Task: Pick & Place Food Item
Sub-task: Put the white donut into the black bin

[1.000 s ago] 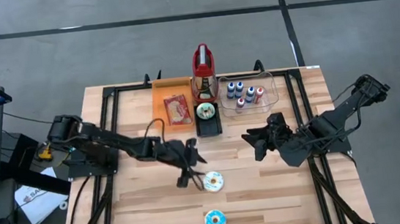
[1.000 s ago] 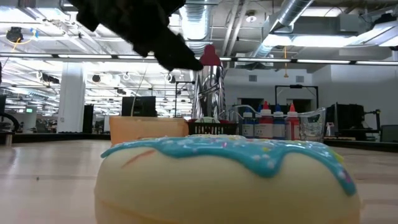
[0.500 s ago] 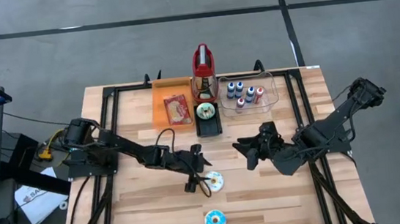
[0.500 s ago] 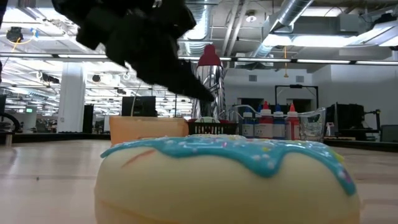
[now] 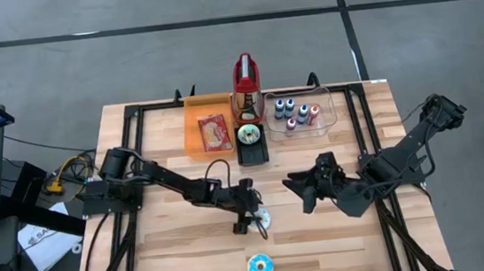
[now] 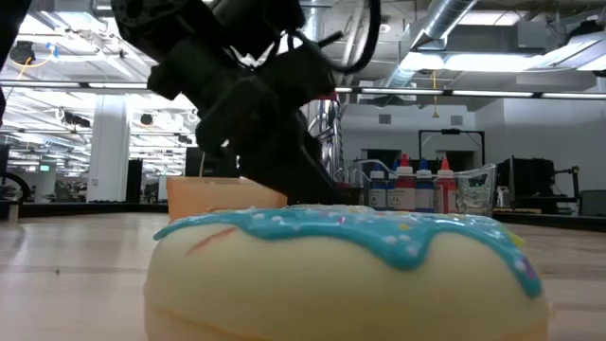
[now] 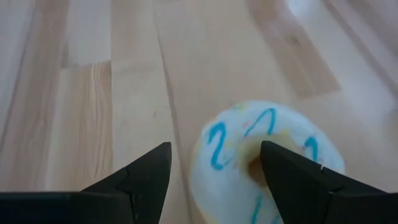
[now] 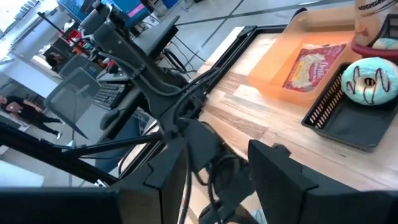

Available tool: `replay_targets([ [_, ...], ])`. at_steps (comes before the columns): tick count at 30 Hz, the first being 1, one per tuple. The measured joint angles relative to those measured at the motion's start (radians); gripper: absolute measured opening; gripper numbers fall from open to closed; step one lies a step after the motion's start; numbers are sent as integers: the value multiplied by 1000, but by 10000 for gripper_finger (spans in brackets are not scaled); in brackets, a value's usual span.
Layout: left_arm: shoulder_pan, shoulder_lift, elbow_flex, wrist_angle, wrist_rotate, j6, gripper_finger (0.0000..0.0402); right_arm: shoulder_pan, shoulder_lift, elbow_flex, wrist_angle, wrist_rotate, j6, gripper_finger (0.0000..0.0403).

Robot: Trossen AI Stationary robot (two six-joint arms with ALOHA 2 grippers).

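Observation:
A flat red packet lies flat in an orange tray at the table's far middle; no gripper is near it. My left gripper is open, low over a white donut with blue squiggles. One finger stands beside the donut's outer edge and the other over its hole; I cannot tell whether they touch it. My right gripper hangs open above the table's right middle with nothing between its fingers.
A blue-frosted donut lies by the near edge. A black tray holds a green-frosted donut. Behind it stands a red-topped container. A clear bin of small capped tubes stands at the far right.
My left gripper has come down and gone toward the table's right and near edges, ending low over the white donut. My right gripper has shifted a little toward the left and the near edge. The donuts and the packet have stayed where they were.

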Motion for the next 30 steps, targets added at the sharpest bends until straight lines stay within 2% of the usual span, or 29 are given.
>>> replay_targets([
  [6, 10, 12, 6, -5, 5, 0, 240, 11, 0, 0, 0, 4, 0, 164],
  [11, 27, 12, 6, -39, 49, -2, 235, 13, 0, 0, 1, 7, -5, 164],
  [19, 27, 12, 6, -62, 89, -23, 205, 13, 0, 0, -1, 7, -9, 164],
  [30, 32, 12, 5, -41, 92, -89, 145, 12, 0, 0, -1, 8, -15, 164],
])
